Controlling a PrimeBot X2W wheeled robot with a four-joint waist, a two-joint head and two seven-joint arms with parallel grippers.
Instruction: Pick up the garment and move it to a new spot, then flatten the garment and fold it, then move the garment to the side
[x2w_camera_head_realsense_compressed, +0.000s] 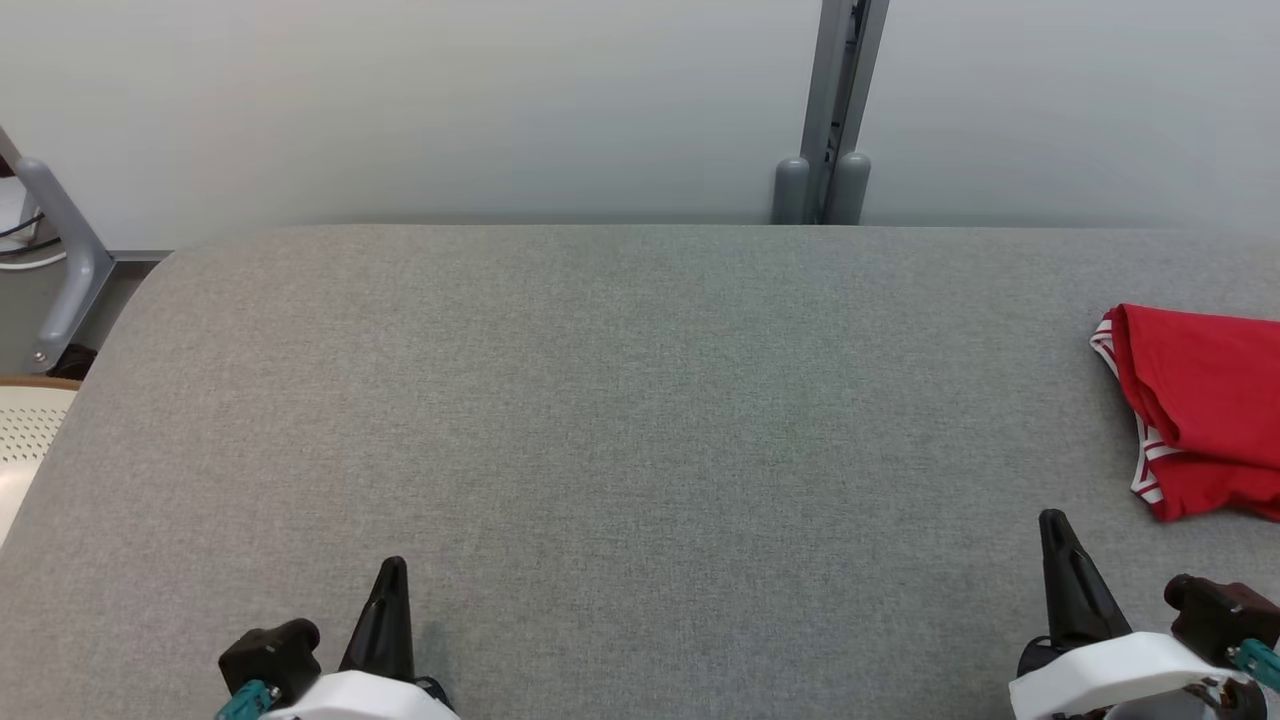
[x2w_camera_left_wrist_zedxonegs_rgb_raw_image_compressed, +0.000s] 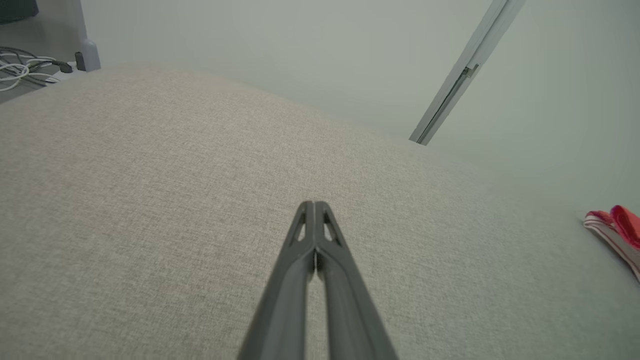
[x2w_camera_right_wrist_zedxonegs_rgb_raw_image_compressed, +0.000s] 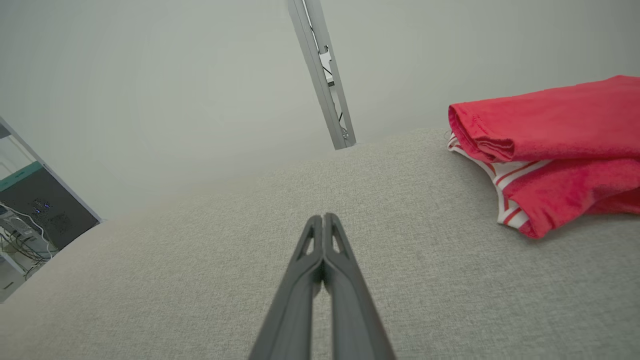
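Observation:
The garment (x2w_camera_head_realsense_compressed: 1200, 405) is red with white striped trim and lies folded at the right edge of the grey table (x2w_camera_head_realsense_compressed: 600, 400). It also appears in the right wrist view as the garment (x2w_camera_right_wrist_zedxonegs_rgb_raw_image_compressed: 555, 150), upper right, and as a sliver, the garment (x2w_camera_left_wrist_zedxonegs_rgb_raw_image_compressed: 617, 230), at the right edge of the left wrist view. My left gripper (x2w_camera_head_realsense_compressed: 392, 570) rests at the lower left, shut and empty, its tips pressed together (x2w_camera_left_wrist_zedxonegs_rgb_raw_image_compressed: 314, 205). My right gripper (x2w_camera_head_realsense_compressed: 1052, 522) sits at the lower right, a short way in front of and left of the garment, shut with nothing in it (x2w_camera_right_wrist_zedxonegs_rgb_raw_image_compressed: 323, 217).
A grey upright post (x2w_camera_head_realsense_compressed: 830, 110) stands behind the table against the pale wall. A grey bracket arm (x2w_camera_head_realsense_compressed: 60, 260) and a perforated cream surface (x2w_camera_head_realsense_compressed: 25, 430) lie off the table's left edge. Cables (x2w_camera_left_wrist_zedxonegs_rgb_raw_image_compressed: 25, 70) lie beyond the far left corner.

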